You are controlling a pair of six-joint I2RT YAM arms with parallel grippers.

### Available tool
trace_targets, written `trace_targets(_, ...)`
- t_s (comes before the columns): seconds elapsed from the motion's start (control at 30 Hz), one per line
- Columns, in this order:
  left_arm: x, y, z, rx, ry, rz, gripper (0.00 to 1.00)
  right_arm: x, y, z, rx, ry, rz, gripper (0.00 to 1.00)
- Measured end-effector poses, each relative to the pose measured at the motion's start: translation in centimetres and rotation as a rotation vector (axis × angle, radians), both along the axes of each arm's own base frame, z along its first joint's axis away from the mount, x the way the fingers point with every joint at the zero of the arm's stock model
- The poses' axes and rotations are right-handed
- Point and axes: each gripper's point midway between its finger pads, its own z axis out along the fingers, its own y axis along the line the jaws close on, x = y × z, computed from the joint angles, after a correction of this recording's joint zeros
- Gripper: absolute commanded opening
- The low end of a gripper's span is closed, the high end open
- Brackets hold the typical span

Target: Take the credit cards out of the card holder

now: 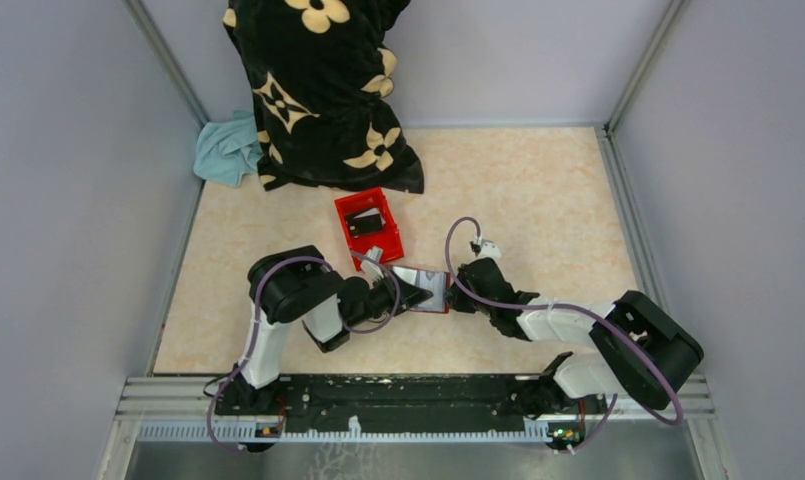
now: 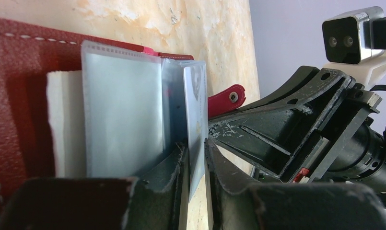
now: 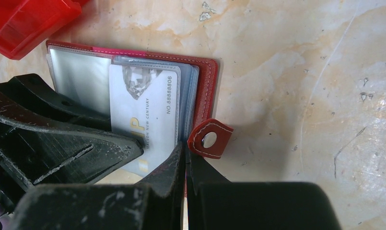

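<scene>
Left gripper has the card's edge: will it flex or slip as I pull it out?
The credit card looks thin, flat and glossy, so likely stiff but slippery in the left gripper. The floppy-looking clear sleeve may drag along with it.

This is a robot test cell in a lab. Plain grey panel walls (image 1: 68,150) box in a beige marbled tabletop (image 1: 538,190). An aluminium mounting rail (image 1: 168,397) runs along its near edge.

Credit card (image 3: 144,110): "NO.8888806", "NEW CENTURY"
</scene>
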Motion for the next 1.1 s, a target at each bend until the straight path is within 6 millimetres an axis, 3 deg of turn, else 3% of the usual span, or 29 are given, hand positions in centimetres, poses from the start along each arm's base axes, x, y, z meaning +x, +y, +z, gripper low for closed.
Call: trace_targets(1.1,-1.1,1.5,-0.7,0.02,0.042,0.001,0.25,0.2,-0.4,-0.1,0.099,0.057,0.027,0.0)
